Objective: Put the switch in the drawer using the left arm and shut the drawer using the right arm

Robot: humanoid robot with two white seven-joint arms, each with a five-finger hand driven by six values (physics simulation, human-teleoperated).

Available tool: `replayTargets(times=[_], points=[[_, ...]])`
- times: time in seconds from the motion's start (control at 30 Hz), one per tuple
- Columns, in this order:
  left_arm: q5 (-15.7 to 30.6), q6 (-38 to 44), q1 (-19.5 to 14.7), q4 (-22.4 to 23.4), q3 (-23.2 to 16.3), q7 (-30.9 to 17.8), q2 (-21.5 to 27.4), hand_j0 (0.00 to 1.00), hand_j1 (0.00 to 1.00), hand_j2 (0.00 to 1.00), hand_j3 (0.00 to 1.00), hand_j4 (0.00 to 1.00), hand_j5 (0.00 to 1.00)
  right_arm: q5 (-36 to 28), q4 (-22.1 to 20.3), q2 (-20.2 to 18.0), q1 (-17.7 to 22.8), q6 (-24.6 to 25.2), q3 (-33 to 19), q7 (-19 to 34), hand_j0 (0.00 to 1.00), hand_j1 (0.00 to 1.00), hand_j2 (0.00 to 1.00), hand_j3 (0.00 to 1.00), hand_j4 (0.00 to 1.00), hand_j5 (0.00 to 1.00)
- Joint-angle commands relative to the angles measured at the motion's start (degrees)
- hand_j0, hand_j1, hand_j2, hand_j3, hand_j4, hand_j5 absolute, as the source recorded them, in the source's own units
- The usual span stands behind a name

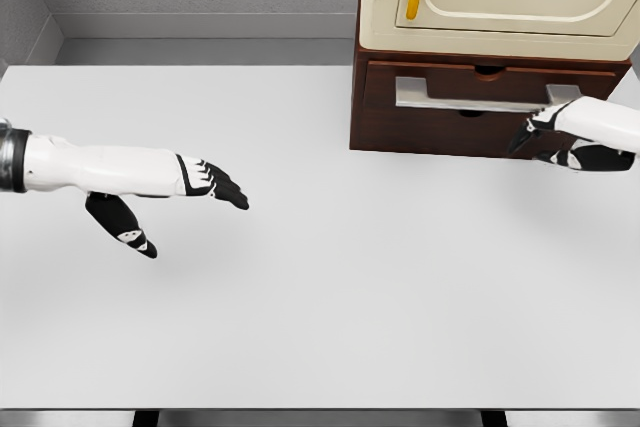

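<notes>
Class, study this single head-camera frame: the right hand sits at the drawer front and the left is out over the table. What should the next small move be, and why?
Probably pull the right hand back from the drawer. The drawer front looks flush with the cabinet, so closing seems done. No switch shows on the table, and the left hand hangs open, holding nothing.
</notes>
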Motion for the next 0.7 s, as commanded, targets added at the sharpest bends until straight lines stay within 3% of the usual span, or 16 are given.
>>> replayTargets(times=[0.0, 0.3, 0.4, 0.5, 0.57, 0.6, 0.63, 0.67], points=[[0.4, 0.2, 0.0, 0.0, 0.1, 0.0, 0.0, 1.0, 1.0, 1.0, 1.0, 1.0, 1.0, -0.3, 2.1, 0.3, -0.2, 0.2, 0.0, -0.1, 0.57, 0.57, 0.57, 0.57, 0.57, 0.57], [0.1, 0.2, 0.0, 0.2, 0.1, 0.0, -0.3, 1.0, 1.0, 1.0, 1.0, 1.0, 1.0, -0.1, 3.4, 1.0, -1.7, 0.2, 0.5, -0.1, 0.57, 0.57, 0.57, 0.57, 0.57, 0.57], [-1.6, 0.2, 0.0, 0.3, 0.1, 0.0, -0.3, 1.0, 1.0, 1.0, 1.0, 1.0, 1.0, 0.6, -1.5, 0.6, -1.0, 0.2, 2.3, -0.1, 0.59, 0.59, 0.59, 0.59, 0.59, 0.59], [-1.5, 0.2, 0.1, 0.3, 0.1, 0.0, -0.2, 1.0, 1.0, 1.0, 1.0, 1.0, 1.0, 1.5, -8.3, 0.5, 2.2, 0.2, 2.3, -0.1, 0.61, 0.61, 0.61, 0.61, 0.61, 0.61], [-1.5, 0.2, 0.1, 0.4, 0.1, 0.0, -0.2, 1.0, 1.0, 1.0, 1.0, 1.0, 1.0, 1.6, -10.6, 0.5, 3.3, 0.2, 2.3, -0.1, 0.74, 0.74, 0.74, 0.74, 0.74, 0.74], [-1.5, 0.2, 0.1, 0.8, 0.1, 0.0, -0.2, 1.0, 1.0, 1.0, 1.0, 1.0, 1.0, 1.6, -11.4, 0.5, 3.7, 0.2, 2.3, -0.1, 0.9, 0.9, 0.9, 0.9, 0.9, 0.9], [-1.5, 0.2, 0.1, 1.1, 0.1, 0.0, -0.1, 1.0, 1.0, 1.0, 1.0, 1.0, 1.0, 1.6, -12.7, 0.4, 4.0, 0.2, 2.3, -0.1, 1.0, 1.0, 1.0, 1.0, 1.0, 1.0], [-1.5, 0.2, 0.1, 1.2, 0.1, 0.0, -0.1, 1.0, 1.0, 1.0, 1.0, 1.0, 1.0, 1.6, -13.6, 0.4, 4.6, 0.2, 2.3, -0.1, 1.0, 1.0, 1.0, 1.0, 1.0, 1.0]])
